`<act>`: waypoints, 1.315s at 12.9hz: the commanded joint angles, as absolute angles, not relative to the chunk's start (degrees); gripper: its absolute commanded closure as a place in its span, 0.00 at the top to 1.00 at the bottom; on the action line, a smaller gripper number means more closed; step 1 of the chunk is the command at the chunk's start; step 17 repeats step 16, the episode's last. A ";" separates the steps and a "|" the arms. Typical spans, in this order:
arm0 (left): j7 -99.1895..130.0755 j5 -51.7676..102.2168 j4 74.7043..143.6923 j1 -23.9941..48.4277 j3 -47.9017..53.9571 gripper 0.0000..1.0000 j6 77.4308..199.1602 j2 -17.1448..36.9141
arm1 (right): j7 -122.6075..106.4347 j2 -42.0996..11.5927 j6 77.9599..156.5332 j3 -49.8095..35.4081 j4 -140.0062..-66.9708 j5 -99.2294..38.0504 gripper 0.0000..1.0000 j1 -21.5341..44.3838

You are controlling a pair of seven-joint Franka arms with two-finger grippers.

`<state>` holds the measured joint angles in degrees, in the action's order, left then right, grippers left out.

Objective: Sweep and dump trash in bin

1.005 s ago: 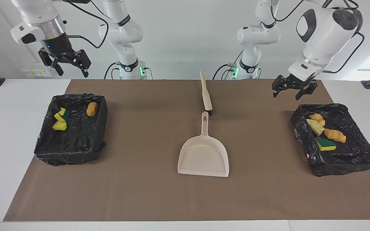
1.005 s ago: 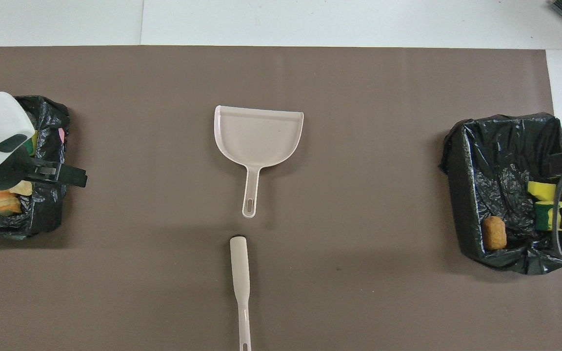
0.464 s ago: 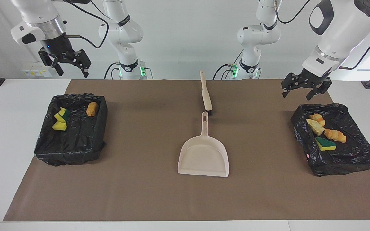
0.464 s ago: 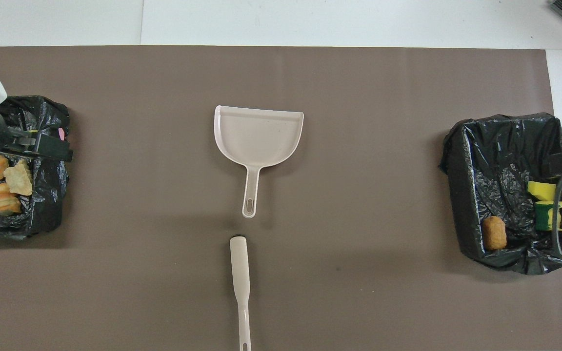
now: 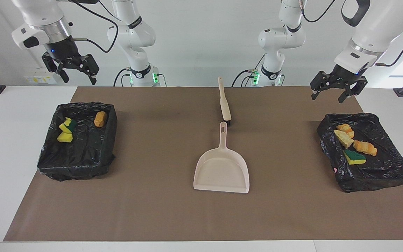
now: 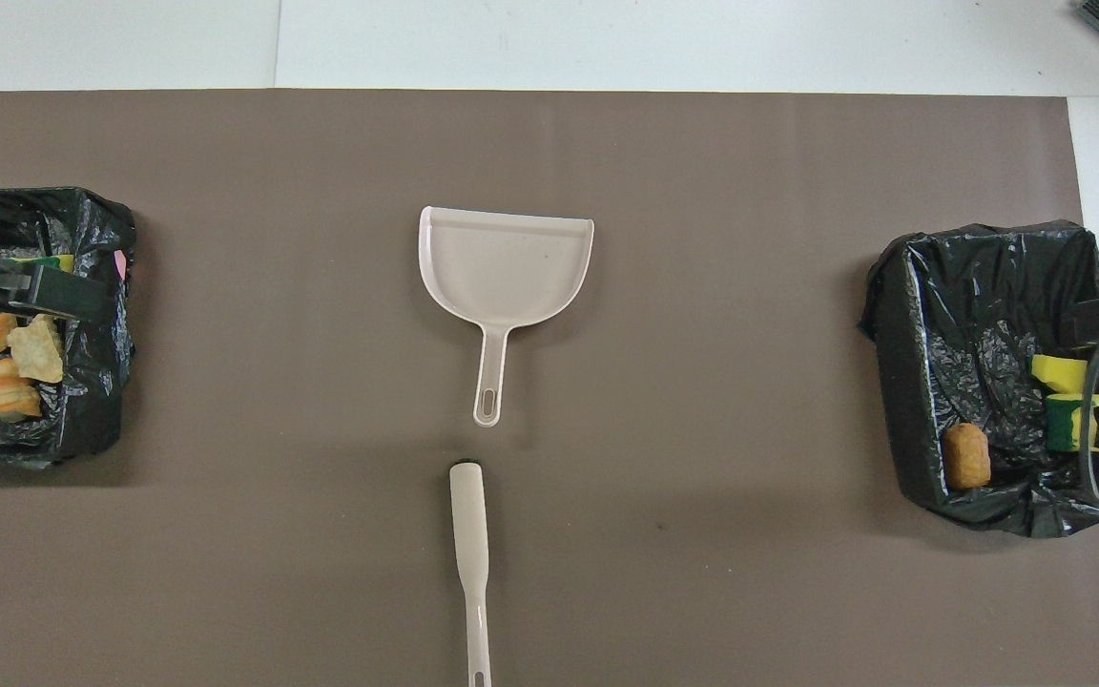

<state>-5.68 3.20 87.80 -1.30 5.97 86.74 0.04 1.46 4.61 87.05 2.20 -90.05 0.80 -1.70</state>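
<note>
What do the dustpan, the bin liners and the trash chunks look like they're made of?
Dustpan: probably moulded plastic, smooth beige with a soft sheen and thin raised rim.
Bin liners: thin black plastic film, crinkled and glossy.
Trash chunks: likely some sponge foam, others bread or pastry (real or imitation), matte yellow, green and tan-orange with rough, irregular edges.

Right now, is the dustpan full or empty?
Empty. The dustpan lies flat on the brown mat, and its bare beige floor shows no trash in either view.
</note>
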 commanded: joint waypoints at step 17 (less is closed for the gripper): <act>-6.50 3.25 89.56 -3.08 5.89 1.00 88.07 -2.99 | 2.46 5.63 86.40 2.20 -90.88 -0.26 1.00 -1.76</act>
